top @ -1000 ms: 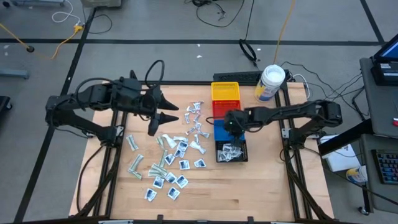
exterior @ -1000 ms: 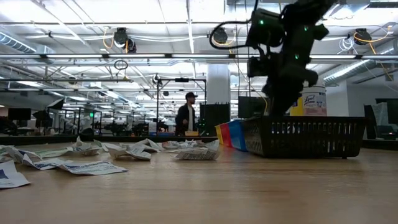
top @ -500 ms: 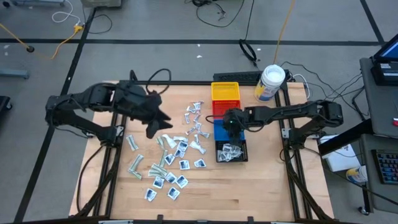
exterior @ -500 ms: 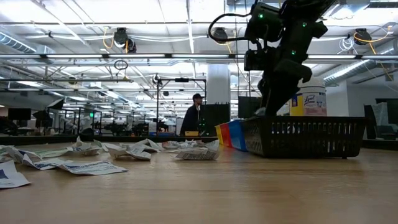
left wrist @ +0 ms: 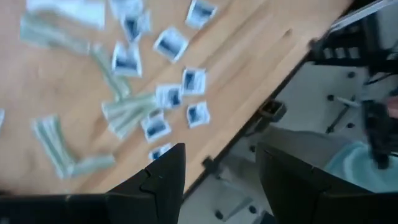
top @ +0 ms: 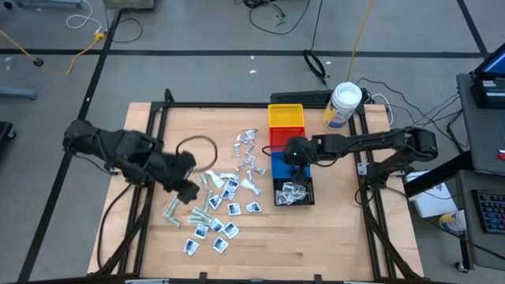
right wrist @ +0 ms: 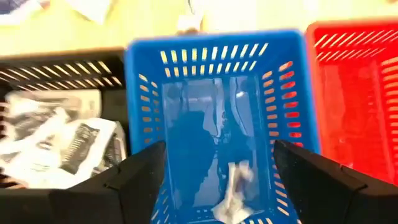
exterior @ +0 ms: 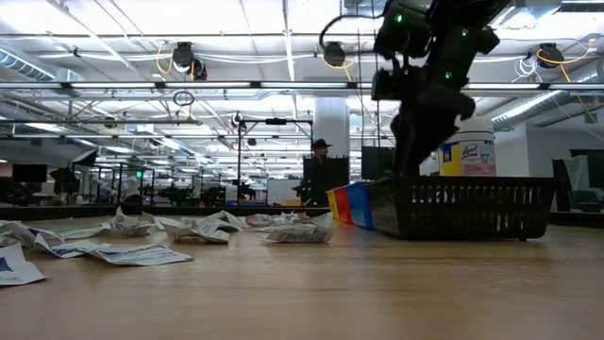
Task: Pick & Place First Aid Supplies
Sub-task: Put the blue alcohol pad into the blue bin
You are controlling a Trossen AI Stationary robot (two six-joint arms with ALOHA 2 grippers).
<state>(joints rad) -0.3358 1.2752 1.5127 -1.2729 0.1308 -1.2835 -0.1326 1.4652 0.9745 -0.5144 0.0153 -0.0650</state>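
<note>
Many small first aid packets (top: 217,201), white squares with blue marks and pale green wrappers, lie flat on the wooden table (top: 316,244); the left wrist view shows the packets (left wrist: 155,93) too. My left gripper (top: 189,193) hangs open above their left part, its fingers (left wrist: 165,180) apart with nothing between them. My right gripper (top: 292,152) stands open over the blue bin (top: 278,167). One white packet (right wrist: 233,186) lies on the floor of the blue bin (right wrist: 143,93), below the spread fingers (right wrist: 140,180). In the low view the black bin (exterior: 462,208) hides the right fingertips.
Yellow (top: 286,118), red (top: 276,140), blue and black (top: 276,189) bins stand in a row right of centre; the black bin (right wrist: 62,68) holds several packets. A white jar (top: 345,102) stands at the far right corner. The table's near right part is bare wood.
My left arm has swung from the far left down toward the near edge and now hangs over the left part of the packets; its gripper has rolled and tipped to point downward. The packets on the table have not moved.
</note>
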